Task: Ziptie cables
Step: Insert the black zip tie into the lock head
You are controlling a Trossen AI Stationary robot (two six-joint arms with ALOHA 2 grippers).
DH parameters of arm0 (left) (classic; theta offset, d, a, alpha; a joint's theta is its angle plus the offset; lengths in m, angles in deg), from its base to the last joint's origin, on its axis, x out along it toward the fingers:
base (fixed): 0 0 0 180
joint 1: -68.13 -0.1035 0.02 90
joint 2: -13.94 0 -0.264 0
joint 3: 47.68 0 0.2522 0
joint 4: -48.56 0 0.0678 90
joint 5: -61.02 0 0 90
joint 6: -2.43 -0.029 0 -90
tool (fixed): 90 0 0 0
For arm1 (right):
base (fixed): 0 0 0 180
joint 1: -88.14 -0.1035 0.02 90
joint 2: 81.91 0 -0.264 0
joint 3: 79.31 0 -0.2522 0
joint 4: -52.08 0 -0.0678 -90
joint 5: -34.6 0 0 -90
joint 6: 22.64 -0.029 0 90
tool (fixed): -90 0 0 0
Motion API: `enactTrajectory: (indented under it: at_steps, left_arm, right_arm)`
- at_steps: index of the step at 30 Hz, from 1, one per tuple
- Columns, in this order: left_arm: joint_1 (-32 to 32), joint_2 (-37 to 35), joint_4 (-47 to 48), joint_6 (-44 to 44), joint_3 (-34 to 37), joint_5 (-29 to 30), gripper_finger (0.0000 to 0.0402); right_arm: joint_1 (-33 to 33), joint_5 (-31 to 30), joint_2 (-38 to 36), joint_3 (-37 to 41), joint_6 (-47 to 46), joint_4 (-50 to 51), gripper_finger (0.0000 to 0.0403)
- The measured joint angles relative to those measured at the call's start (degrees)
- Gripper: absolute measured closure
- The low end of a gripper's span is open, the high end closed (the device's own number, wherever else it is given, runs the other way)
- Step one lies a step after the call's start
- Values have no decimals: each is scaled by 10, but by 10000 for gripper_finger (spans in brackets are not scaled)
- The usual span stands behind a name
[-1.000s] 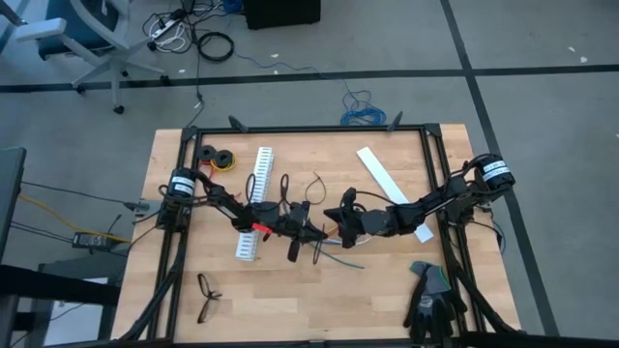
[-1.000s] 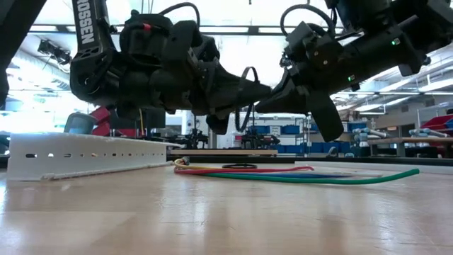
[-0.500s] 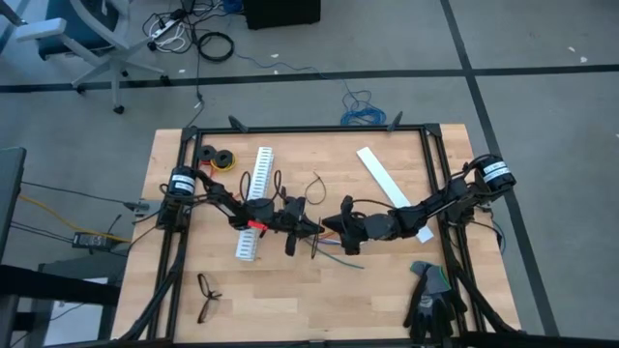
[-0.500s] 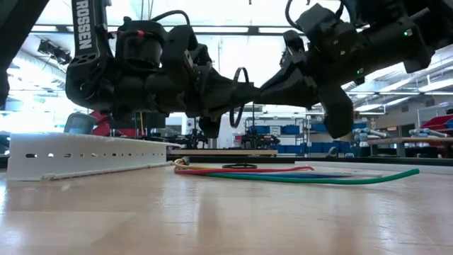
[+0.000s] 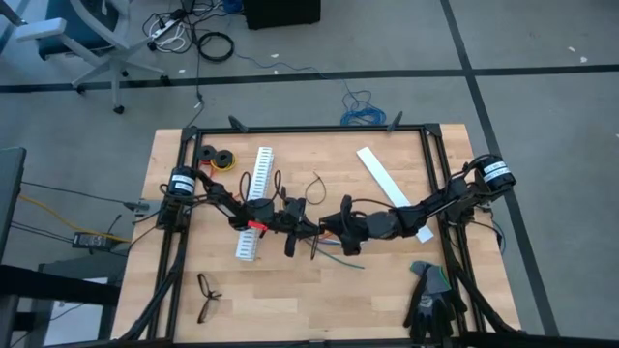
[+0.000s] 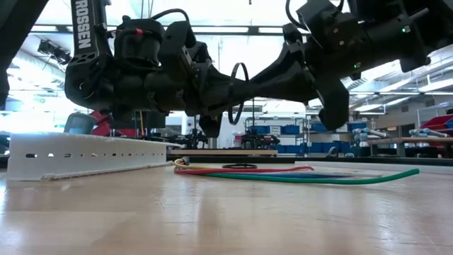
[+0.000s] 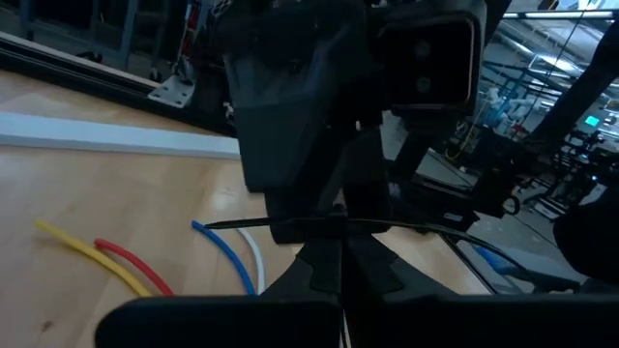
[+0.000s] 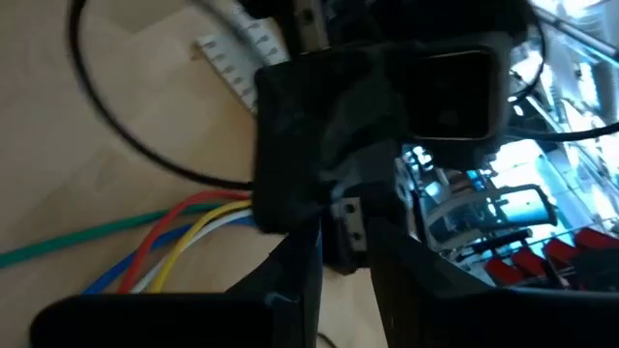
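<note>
High view: wooden table [image 5: 290, 300] w/ both arms reaching in from opposite sides and meeting nose to nose over the middle. The left arm stretches from its base on the left edge, angled toward centre; the right arm comes the same way from the right edge, forearm low and nearly level. In the low view we see both wrists held above the tabletop, fingers pointing at each other, clear of the wood.

The left gripper [image 5: 308, 228] is clenched on a ziptie [image 7: 426, 228]. In the left wrist view the thin black strip crosses right at its fingertips, and in the low view it curls up into a loop between the two grippers. The right gripper [image 5: 331, 228] sits just beside the left one, almost touching it. In the right wrist view its fingers [image 8: 290, 275] stand a little apart, i.e. released. We can't tell whether they touch the ziptie.

The white slotted strip [image 5: 253, 203] lies under the left forearm. A flat white strip [image 5: 382, 177] lies by the right arm, and dark gloves [image 5: 430, 295] sit at the table's near right corner.

The cables [image 5: 338, 253] lie loose on the table, directly below and just in front of the meeting grippers, not touched by either. Red, yellow, blue, white and green strands fan out together.

A small black object lies near the front left, tape rolls [image 5: 218, 157] at the back left.
</note>
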Motion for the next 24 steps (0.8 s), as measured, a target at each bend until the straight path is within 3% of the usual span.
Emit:
enactTrajectory:
  at_steps: [9,15,24]
  left_arm:
    - [0,0,11,9,-13,-11,401]
    - [0,0,11,9,-14,-13,401]
    - [0,0,11,8,-14,-11,401]
  right_arm:
    - [3,25,0,0,19,-5,337]
    - [3,32,0,0,19,0,395]
    - [6,30,0,0,-17,3,402]
